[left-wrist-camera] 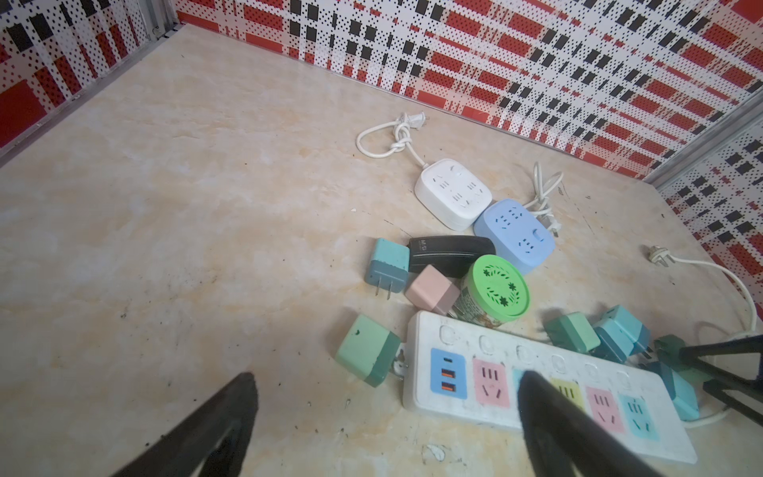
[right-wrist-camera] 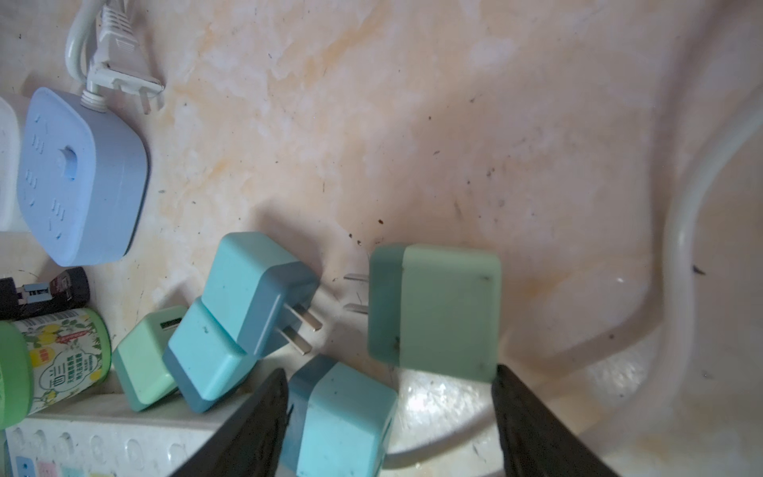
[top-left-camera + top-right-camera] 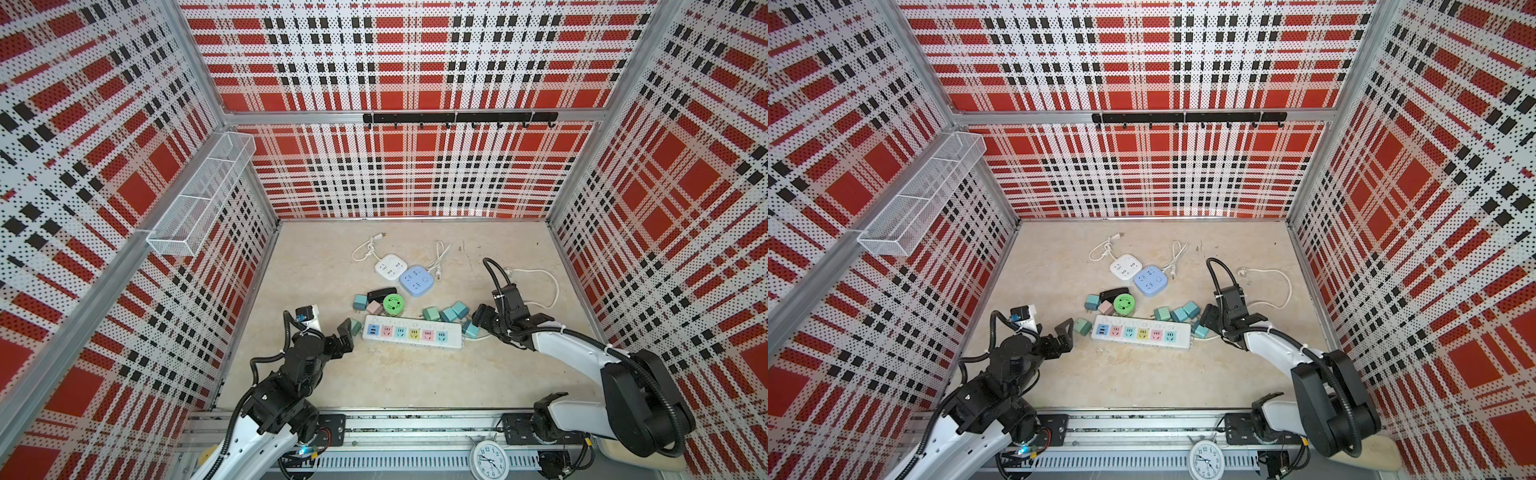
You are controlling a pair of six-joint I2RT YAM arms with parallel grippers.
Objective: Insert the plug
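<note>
Marbled tabletop [image 2: 413, 124], green plug [image 2: 433, 309] just ahead of right tool [image 2: 391, 369], jaws apart (left tool [image 1: 388, 375] wide too).

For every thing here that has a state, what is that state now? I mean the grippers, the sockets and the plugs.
left gripper: open, holding nothing.
right gripper: open, green plug just ahead of its fingers, not gripped.
power strip: all sockets empty.
green plug by the strip's USB end: lying on its side, not inserted.
white cube socket: empty, own cord unplugged.
blue cube socket: empty, own cord unplugged.
</note>
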